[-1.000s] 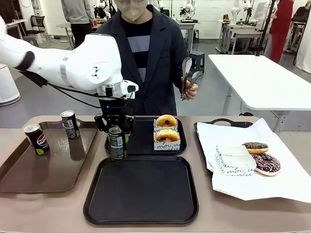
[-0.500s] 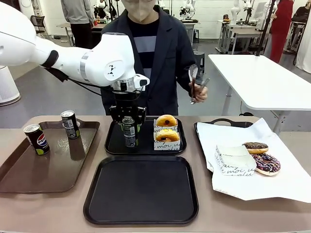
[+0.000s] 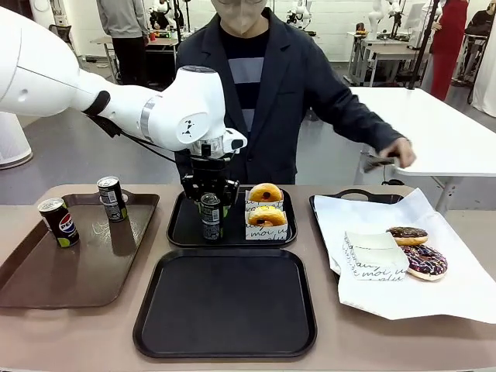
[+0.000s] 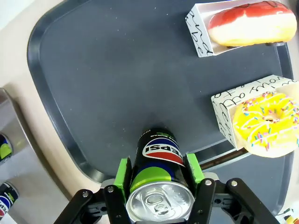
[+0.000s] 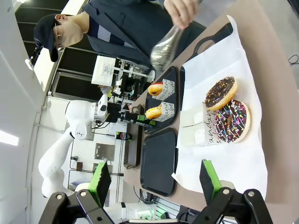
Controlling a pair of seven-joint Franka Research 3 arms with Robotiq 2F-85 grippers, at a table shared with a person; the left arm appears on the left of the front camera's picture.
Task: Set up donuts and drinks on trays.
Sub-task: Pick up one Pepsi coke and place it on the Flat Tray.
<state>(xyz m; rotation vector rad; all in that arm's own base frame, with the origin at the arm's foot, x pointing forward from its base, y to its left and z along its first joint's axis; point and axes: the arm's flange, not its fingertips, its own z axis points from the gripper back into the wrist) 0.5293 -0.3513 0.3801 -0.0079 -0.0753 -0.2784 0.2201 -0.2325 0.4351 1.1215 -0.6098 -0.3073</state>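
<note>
— Where the table ran nearest the robot, what lay there?
— An empty tray (image 3: 225,306), black, just in front of the far tray (image 3: 186,231), the two rims almost meeting. Off to the far tray's right, the right gripper (image 5: 154,179) had its fingers spread wide with nothing between them.
— And on the far tray itself?
— The left gripper (image 3: 211,203) pinched a Pepsi can (image 3: 211,221) near its top, a green pad pressed on each side. The can stood upright over the far tray's left half, close to the front rim. I could not tell whether its base touched. On the right half, apart from the can, sat a yellow sprinkled donut (image 3: 266,215) and behind it a red-iced donut (image 3: 265,192), each in a paper sleeve.
— To either side?
— Left of the far tray was a brown tray (image 3: 46,283) with two cans (image 3: 59,222) standing on it. Right of the far tray, white paper (image 3: 434,298) carried two chocolate donuts (image 3: 425,260) and an empty sleeve (image 3: 374,256) just beside them.
— Farther back?
— A person (image 3: 256,93) stood behind the far tray, one hand (image 3: 399,153) stretched out to its right, holding tongs (image 5: 166,45).
</note>
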